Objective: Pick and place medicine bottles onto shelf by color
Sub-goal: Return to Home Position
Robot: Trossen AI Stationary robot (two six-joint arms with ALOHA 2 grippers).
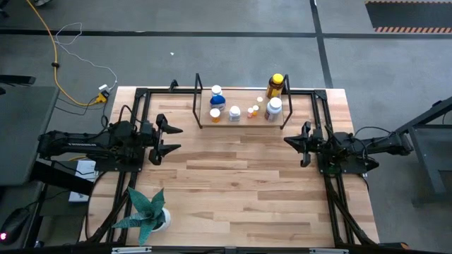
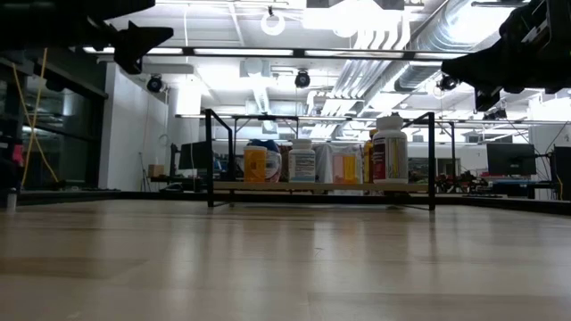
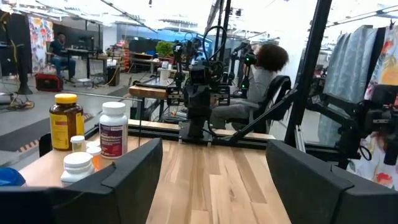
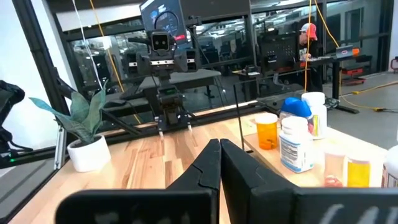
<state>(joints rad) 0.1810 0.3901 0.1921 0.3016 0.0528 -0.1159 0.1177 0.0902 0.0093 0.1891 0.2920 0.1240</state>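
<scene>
The shelf (image 1: 244, 124), a light-wood board on black legs, stands at the table's far middle. Several medicine bottles stand on it: a white one with a blue cap (image 1: 217, 95), white ones (image 1: 234, 113) (image 1: 274, 108), tiny orange vials (image 1: 252, 110), and a tall amber one with a yellow cap (image 1: 275, 85) at its far right corner. They also show in the low view (image 2: 390, 147). My left gripper (image 1: 175, 138) hovers open at the table's left, near side of the shelf. My right gripper (image 1: 286, 140) hovers shut at the right. Both are empty.
A potted green plant (image 1: 148, 212) stands at the table's near left corner. Black frame rails (image 1: 141, 95) run along the table's left, right and far edges. Bare wood (image 1: 233, 183) lies between the arms. People sit in the room beyond (image 3: 261, 68).
</scene>
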